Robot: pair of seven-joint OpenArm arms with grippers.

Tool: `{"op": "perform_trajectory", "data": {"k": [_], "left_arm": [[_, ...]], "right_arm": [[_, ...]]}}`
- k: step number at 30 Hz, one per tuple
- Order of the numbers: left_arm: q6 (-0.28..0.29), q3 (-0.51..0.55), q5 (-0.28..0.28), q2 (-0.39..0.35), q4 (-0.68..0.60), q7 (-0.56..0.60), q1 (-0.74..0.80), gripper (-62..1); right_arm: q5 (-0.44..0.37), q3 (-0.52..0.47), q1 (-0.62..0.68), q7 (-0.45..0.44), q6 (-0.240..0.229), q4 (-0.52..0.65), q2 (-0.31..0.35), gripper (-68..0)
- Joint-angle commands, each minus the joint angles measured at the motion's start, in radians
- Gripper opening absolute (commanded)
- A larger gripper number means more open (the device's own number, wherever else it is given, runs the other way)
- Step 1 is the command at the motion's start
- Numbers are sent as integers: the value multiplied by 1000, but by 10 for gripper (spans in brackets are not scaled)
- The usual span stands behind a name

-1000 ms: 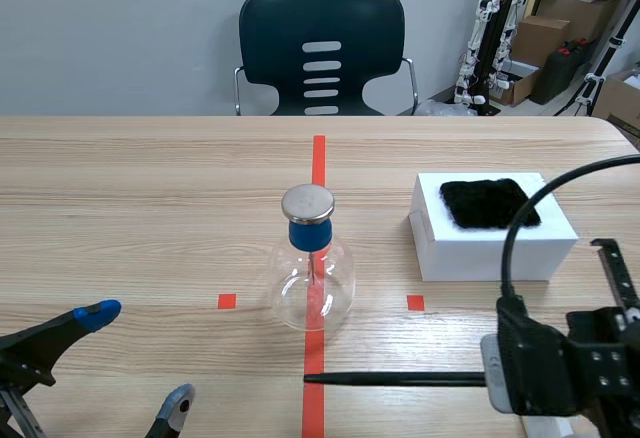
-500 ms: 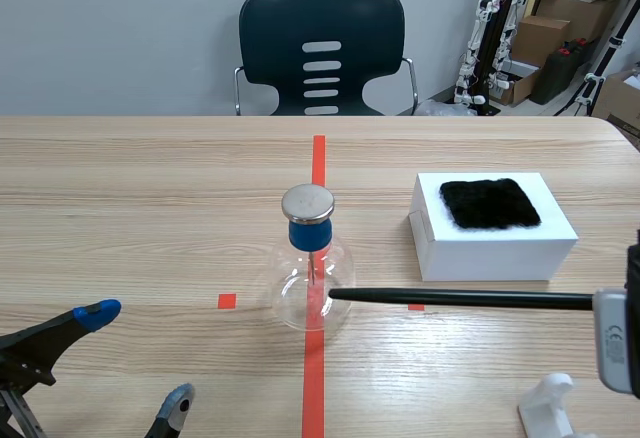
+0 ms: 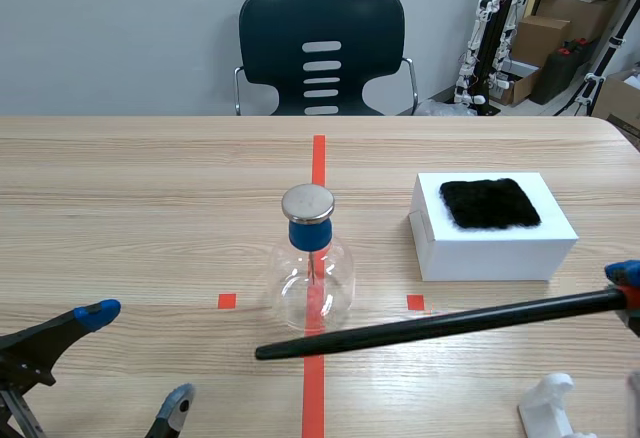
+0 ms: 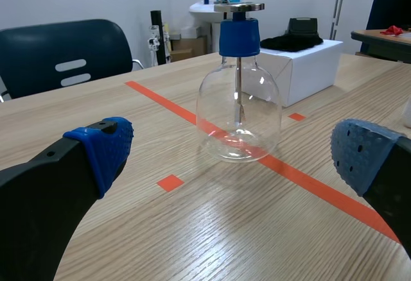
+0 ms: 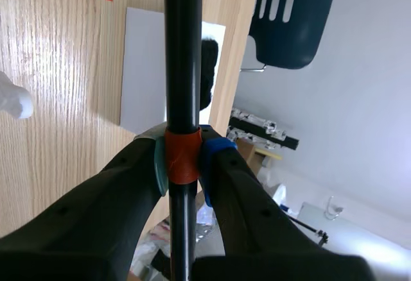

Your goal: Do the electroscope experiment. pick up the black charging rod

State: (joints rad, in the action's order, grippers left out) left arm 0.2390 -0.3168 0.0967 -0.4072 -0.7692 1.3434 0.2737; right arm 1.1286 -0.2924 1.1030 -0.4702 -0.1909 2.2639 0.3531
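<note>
Currently one rod (image 3: pixel 430 326), one flask (image 3: pixel 312 283), one box (image 3: pixel 495 258)

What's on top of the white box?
A black fuzzy cloth lies flat on the white box, covering the middle of its top. The surface under the cloth and the box's inside are hidden.

No text, label, brand, number or sign can be read in any view.
</note>
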Motion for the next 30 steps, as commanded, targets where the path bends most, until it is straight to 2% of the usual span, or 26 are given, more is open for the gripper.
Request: {"op": "perform_trajectory", "data": {"k": [1, 3, 5, 10, 30], "left_arm": [[3, 1, -6, -1, -11, 18, 0, 14], [3, 1, -6, -1, -11, 18, 0, 14], [3, 1, -6, -1, -11, 18, 0, 14], [3, 1, -6, -1, -11, 19, 0, 14], [3, 1, -6, -1, -11, 18, 0, 14]], "right_arm": [[7, 1, 10, -17, 32, 11, -17, -664], [14, 1, 21, -51, 66, 11, -50, -664], [26, 1, 29, -80, 78, 11, -76, -664], [31, 1, 31, -107, 79, 11, -115, -664], [19, 1, 30, -113, 79, 11, -115, -664]]}}
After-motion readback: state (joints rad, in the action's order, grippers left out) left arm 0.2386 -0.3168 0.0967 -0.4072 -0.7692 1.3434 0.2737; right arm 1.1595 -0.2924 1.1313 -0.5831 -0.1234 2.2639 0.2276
